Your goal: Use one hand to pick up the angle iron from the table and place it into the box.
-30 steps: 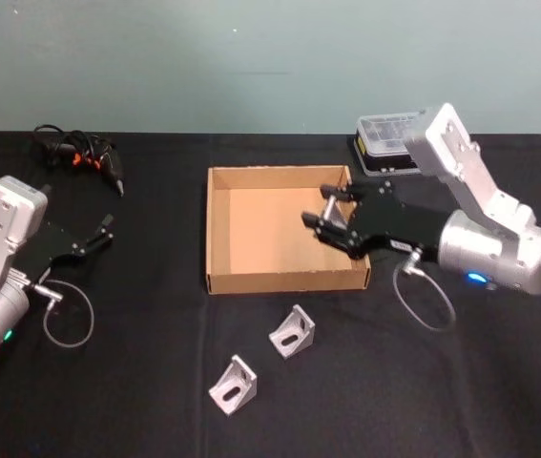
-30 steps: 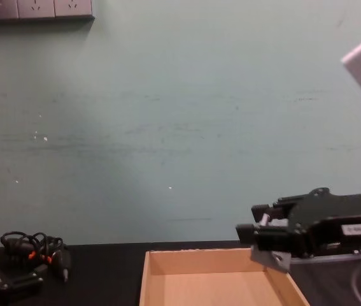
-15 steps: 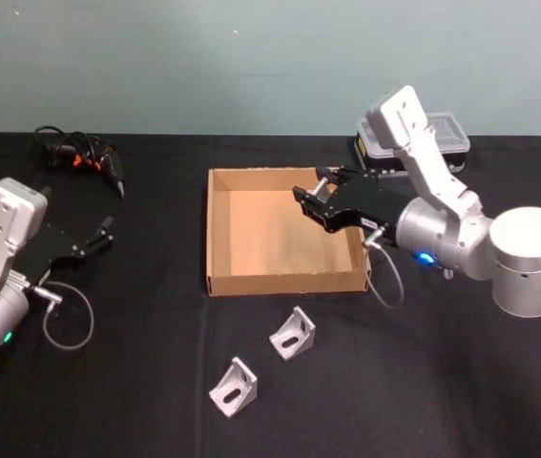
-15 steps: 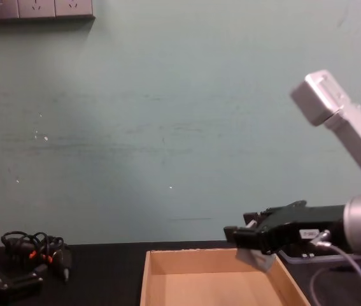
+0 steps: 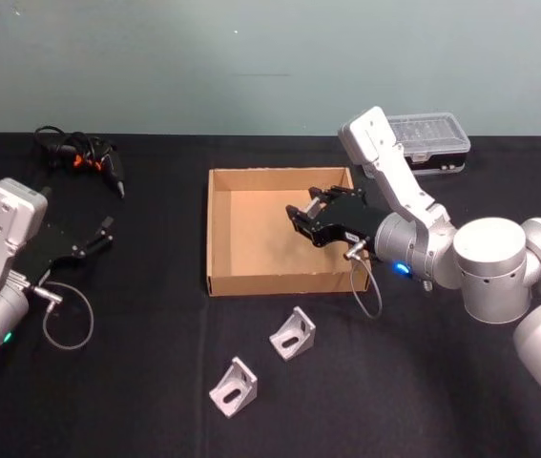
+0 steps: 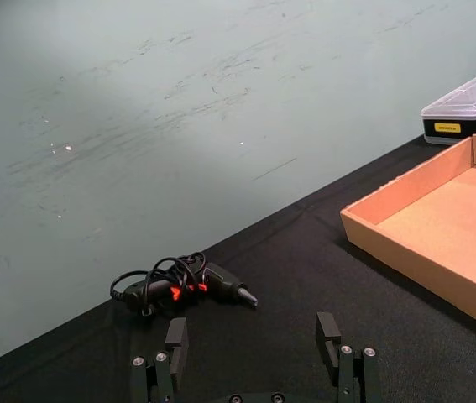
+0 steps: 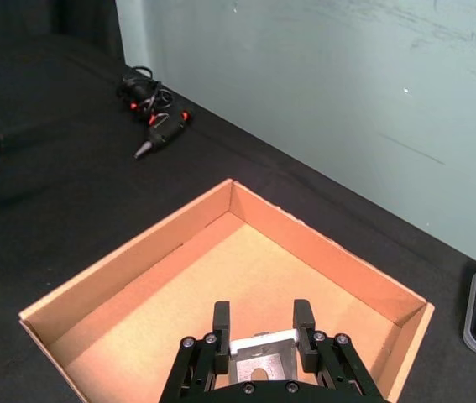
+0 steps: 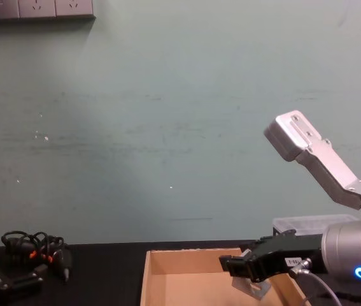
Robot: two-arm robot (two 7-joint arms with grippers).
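Silver angle iron [image 7: 260,357] is clamped between the jaws of the right gripper [image 5: 310,216], held over the cardboard box [image 5: 280,282] near its right wall. A second angle iron [image 5: 292,333] and a third angle iron [image 5: 233,386] lie on the table [image 5: 423,401] before the box. The left gripper [image 5: 108,232] rests at the table's left, jaws apart.

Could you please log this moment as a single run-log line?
phase: place | right tool: shut on angle iron, over cardboard box | left tool: open, parked left | table: two angle irons
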